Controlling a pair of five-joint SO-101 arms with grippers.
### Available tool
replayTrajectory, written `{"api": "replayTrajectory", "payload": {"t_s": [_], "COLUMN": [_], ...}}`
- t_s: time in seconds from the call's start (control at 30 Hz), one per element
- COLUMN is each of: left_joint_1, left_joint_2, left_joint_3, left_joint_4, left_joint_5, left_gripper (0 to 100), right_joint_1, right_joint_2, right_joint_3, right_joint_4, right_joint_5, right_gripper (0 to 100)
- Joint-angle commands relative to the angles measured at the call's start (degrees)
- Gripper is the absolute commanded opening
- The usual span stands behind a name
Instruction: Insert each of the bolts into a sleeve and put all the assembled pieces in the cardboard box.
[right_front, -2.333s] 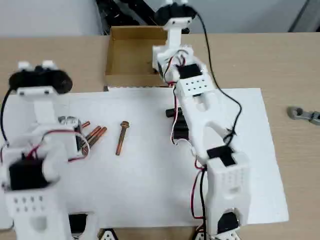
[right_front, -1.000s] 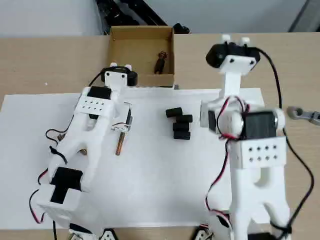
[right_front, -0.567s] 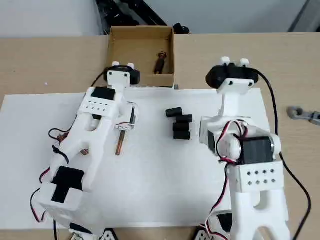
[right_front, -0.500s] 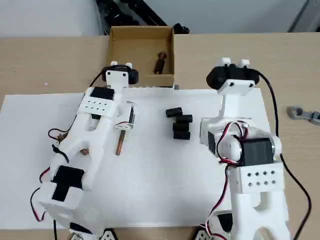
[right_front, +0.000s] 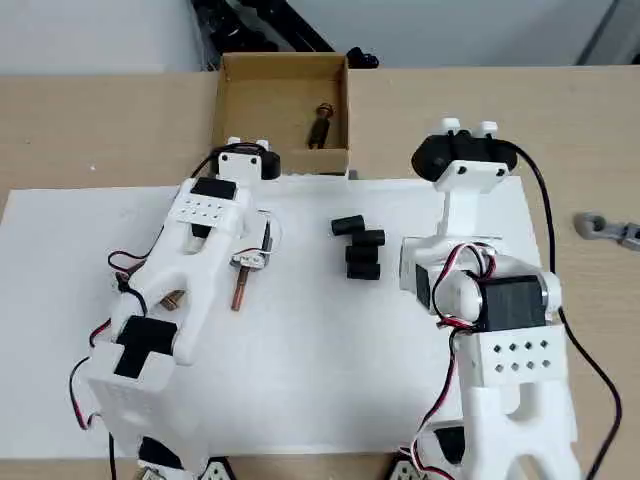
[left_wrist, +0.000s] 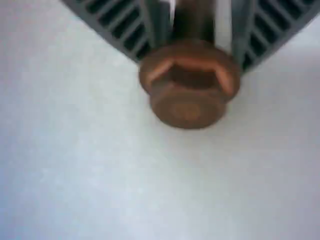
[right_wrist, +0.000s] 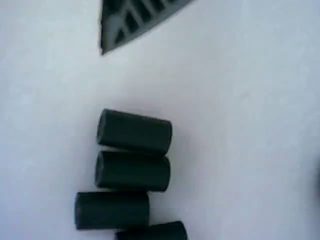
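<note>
A copper bolt (right_front: 240, 285) lies on the white paper (right_front: 300, 380). My left gripper (right_front: 250, 258) is down at its head. In the left wrist view the hex head (left_wrist: 189, 85) sticks out toward the camera, with the ribbed fingers (left_wrist: 150, 22) close on either side of the shank and thin gaps showing. Several black sleeves (right_front: 360, 248) lie in a cluster mid-paper and also appear in the right wrist view (right_wrist: 134, 131). My right gripper (right_front: 410, 265) rests just right of them. The cardboard box (right_front: 225, 110) at the back holds one assembled piece (right_front: 321, 125).
Another copper bolt (right_front: 171, 298) peeks out from under the left arm. A metal wrench (right_front: 600, 227) lies on the wooden table at the far right. Black cables sit behind the box. The front middle of the paper is free.
The right arm has drawn back from the box, leaving the assembled piece inside, and settled beside the sleeves. The left arm swung in from the left and came down over the bolt's head.
</note>
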Motion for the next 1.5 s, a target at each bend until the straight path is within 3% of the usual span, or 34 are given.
{"api": "replayTrajectory", "payload": {"t_s": [0.0,0.23,0.5,0.9,1.03,1.27,1.47], "left_joint_1": [-0.18,-0.44,3.08,4.40,2.90,-5.36,-10.55], "left_joint_2": [2.20,-0.62,-20.92,-50.37,-58.81,-66.73,-68.57], "left_joint_3": [-0.84,-0.92,-0.31,14.99,19.56,23.69,23.60], "left_joint_4": [-0.26,2.20,5.10,5.36,5.71,8.35,12.84], "left_joint_5": [0.26,0.44,0.44,-2.90,-4.92,-7.47,-9.67], "left_gripper": [0,0,0,0,0,0,0], "right_joint_1": [0.48,0.40,0.40,-0.04,-1.54,-4.09,-6.73], "right_joint_2": [-1.19,-0.66,9.45,36.97,45.67,57.89,67.21], "right_joint_3": [-0.35,-0.44,-3.08,-29.27,-35.52,-45.45,-53.98], "right_joint_4": [-0.84,-0.92,-0.92,-0.31,-1.54,-4.35,-0.92], "right_joint_5": [0.62,0.44,1.05,28.40,32.09,32.26,43.87], "right_gripper": [14.4,14.4,14.4,14.7,14.7,14.4,14.6]}}
